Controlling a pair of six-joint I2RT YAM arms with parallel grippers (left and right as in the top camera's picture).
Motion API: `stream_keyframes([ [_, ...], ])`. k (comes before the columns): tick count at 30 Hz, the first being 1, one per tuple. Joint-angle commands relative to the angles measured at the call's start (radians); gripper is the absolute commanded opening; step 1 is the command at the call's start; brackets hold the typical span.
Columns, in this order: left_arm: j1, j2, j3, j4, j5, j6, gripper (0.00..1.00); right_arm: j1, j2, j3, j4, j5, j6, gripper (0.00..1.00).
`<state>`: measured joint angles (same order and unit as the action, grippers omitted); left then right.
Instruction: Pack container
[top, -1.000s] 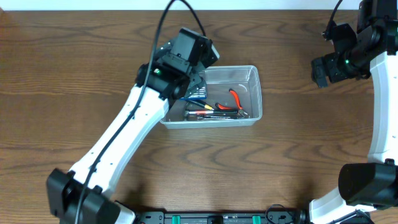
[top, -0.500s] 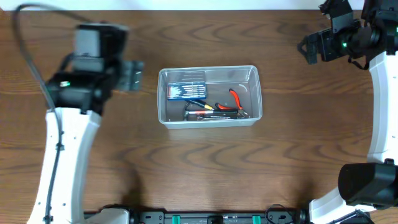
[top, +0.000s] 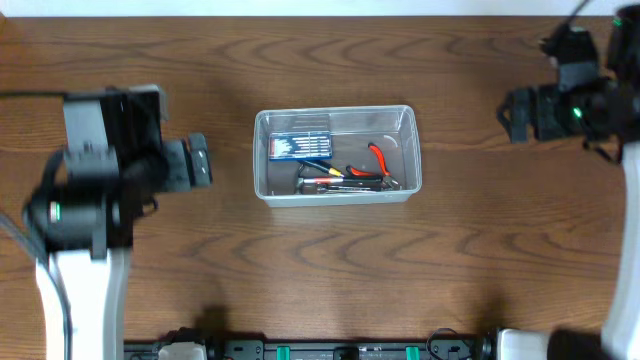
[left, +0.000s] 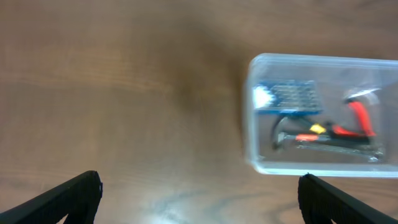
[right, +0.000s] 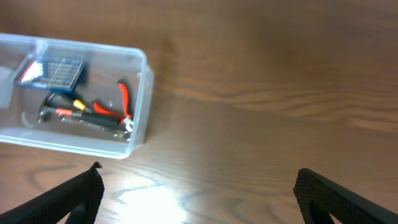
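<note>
Left gripper (left: 200, 198): withdrawn from clear rectangular plastic container (left: 250, 143), ahead-right of claw; jaws spread, empty; packing likely complete; next, park arm

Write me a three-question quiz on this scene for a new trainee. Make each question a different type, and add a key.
1. Multiple choice: in the overhead view, where does the blue case lie in the container?
A) in its top-left corner
B) in its bottom-right corner
C) outside it
2. True or false: the left gripper is shut on a tool.
3. Fill in: the pliers in the container have ____ handles.
Key: 1 A; 2 false, it is open and holds nothing; 3 red.
</note>
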<state>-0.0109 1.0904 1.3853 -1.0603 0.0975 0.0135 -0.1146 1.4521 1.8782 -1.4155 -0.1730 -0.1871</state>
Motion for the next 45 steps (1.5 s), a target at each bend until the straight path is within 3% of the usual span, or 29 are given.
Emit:
stream_keyframes([
  [1, -0.082, -0.134, -0.121, 0.033, -0.045, 0.009, 0.98, 0.006, -0.167, -0.12, 0.03, 0.072, 0.045, 0.99],
  [9, -0.272, -0.509, -0.515, 0.255, -0.174, 0.041, 0.99, 0.017, -0.679, -0.745, 0.375, 0.118, 0.116, 0.99],
  [13, -0.302, -0.647, -0.616, 0.291, -0.247, 0.171, 0.98, 0.017, -0.843, -0.958, 0.463, 0.19, 0.116, 0.99],
  [15, -0.302, -0.685, -0.639, 0.279, -0.243, 0.169, 0.98, 0.017, -0.883, -1.007, 0.453, 0.223, 0.116, 0.99],
  [27, -0.302, -0.698, -0.643, 0.25, -0.244, 0.169, 0.98, 0.017, -0.898, -1.034, 0.245, 0.222, 0.116, 0.99],
  [45, -0.302, -0.698, -0.643, 0.25, -0.244, 0.169, 0.98, 0.045, -0.937, -1.034, 0.248, 0.261, 0.075, 0.99],
])
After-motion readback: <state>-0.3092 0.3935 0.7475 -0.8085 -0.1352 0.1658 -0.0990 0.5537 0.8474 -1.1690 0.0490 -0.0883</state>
